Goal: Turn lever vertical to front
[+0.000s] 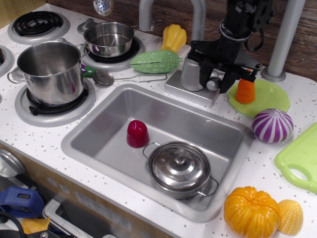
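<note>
No legible text or labels anywhere.

The lever (214, 83), a short matte silver-grey rod with a rounded tip, juts from the right side of the faucet base at the sink's far edge, its tip pointing toward the near side, largely hidden.
</note>
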Available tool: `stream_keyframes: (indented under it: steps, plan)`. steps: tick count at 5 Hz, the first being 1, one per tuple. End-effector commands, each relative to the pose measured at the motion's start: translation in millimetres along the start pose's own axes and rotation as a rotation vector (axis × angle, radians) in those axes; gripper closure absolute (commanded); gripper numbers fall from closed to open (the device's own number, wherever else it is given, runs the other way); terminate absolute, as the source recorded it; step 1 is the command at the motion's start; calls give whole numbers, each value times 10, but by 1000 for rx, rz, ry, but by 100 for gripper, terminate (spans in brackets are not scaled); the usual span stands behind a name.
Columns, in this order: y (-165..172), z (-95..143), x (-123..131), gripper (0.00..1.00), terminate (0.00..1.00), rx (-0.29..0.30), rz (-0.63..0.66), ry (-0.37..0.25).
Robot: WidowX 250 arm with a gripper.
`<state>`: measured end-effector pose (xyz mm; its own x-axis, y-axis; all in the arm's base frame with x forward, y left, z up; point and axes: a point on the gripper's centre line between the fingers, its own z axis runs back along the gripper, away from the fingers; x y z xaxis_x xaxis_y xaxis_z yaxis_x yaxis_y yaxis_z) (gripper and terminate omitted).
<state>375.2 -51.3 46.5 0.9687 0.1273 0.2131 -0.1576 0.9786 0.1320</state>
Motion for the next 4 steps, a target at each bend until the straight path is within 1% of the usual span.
stream_keyframes:
  steps: [1, 2, 3, 4]
  plan:
    - [40, 62, 2, 100, 0, -42, 10, -38]
    - [64, 32, 16, 100, 0, -47, 13, -27]
    - [64, 160, 54, 0, 0, -14, 14, -8]
    - [64, 160, 54, 0, 100, -14, 14, -8]
